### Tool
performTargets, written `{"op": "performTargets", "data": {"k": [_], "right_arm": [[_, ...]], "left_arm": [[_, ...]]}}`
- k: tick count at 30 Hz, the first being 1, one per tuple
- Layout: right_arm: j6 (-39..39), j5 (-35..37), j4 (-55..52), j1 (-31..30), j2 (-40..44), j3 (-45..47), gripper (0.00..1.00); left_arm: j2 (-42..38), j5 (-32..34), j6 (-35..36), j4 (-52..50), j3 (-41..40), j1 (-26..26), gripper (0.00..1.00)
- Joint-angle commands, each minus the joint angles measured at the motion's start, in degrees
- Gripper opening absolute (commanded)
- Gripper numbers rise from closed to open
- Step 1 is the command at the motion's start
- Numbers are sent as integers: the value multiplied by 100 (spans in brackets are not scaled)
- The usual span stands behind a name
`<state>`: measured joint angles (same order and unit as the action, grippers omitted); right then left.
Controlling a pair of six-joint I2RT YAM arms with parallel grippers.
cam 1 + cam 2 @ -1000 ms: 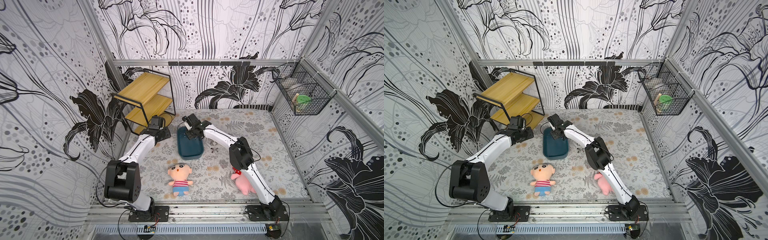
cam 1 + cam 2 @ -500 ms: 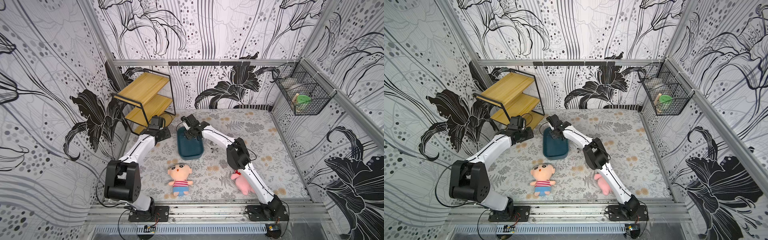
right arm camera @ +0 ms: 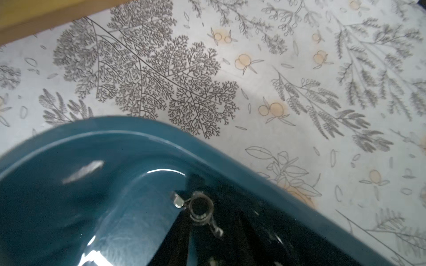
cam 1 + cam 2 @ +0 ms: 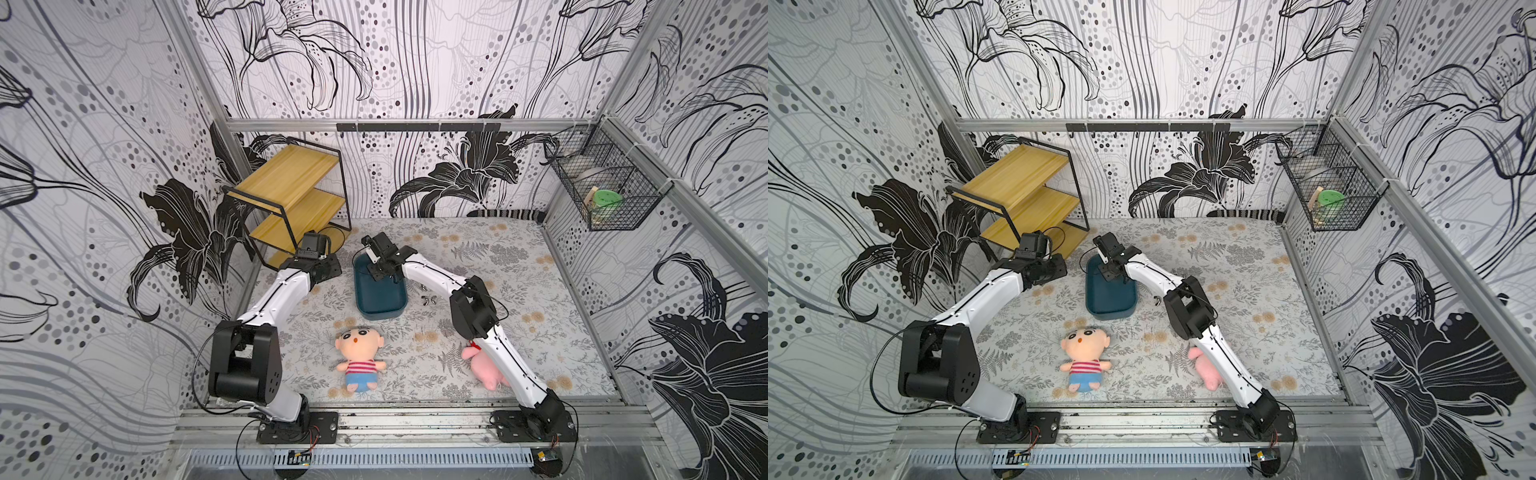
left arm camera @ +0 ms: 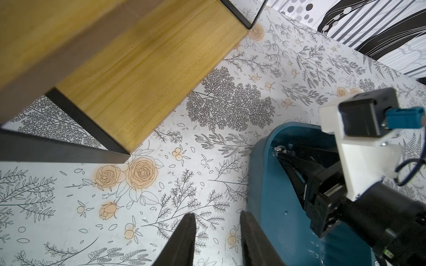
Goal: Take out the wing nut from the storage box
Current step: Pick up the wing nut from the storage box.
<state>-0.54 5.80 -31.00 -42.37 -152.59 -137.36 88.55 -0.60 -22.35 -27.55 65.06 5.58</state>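
Inside the storage box: my right hand looks closed on the wing nut, view blurred; left hand parted, empty, above the patterned mat.

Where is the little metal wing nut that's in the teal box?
In the right wrist view, the wing nut sits inside the box, near a rounded corner, at the tips of the right claw.

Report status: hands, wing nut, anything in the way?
Left hand open, empty, beside the storage box. Right hand down in the box, straddling the wing nut; grip unclear. Box corner wall close by.
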Motion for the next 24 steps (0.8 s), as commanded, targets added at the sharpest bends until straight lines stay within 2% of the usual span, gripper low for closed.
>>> {"op": "performTargets", "data": {"k": [1, 10, 24], "right_arm": [[93, 96, -114, 1, -116, -72, 34], [115, 45, -55, 1, -110, 33, 17], [212, -67, 86, 1, 411, 507, 3]], "left_arm": [[14, 60, 95, 13, 107, 4, 38], [13, 47, 76, 19, 112, 4, 38], [4, -19, 46, 92, 42, 4, 37]]}}
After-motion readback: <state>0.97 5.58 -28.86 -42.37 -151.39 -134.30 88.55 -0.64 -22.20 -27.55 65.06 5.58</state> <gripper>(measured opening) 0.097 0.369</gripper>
